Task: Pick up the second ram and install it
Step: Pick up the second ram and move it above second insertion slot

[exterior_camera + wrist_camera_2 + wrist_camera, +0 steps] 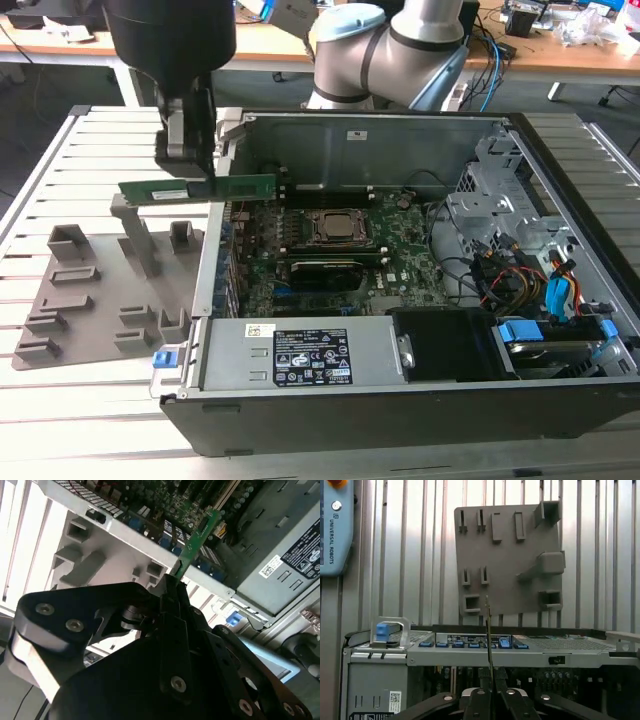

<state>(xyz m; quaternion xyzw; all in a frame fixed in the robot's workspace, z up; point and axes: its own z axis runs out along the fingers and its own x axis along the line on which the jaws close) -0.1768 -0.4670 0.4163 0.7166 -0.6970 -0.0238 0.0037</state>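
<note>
The second ram is a long green stick with a white label. It hangs level in the air over the wall of the open computer case on the exterior view's left. My gripper is shut on it from above, near its middle. The stick juts out past the fingers in the second wrist view, towards the green motherboard. In the first wrist view the stick appears edge-on, rising from the closed jaws of my gripper.
A grey holder plate with slots and posts lies on the slatted table, at the exterior view's left of the case. Inside the case are the processor socket, a silver power supply, a drive cage and loose cables.
</note>
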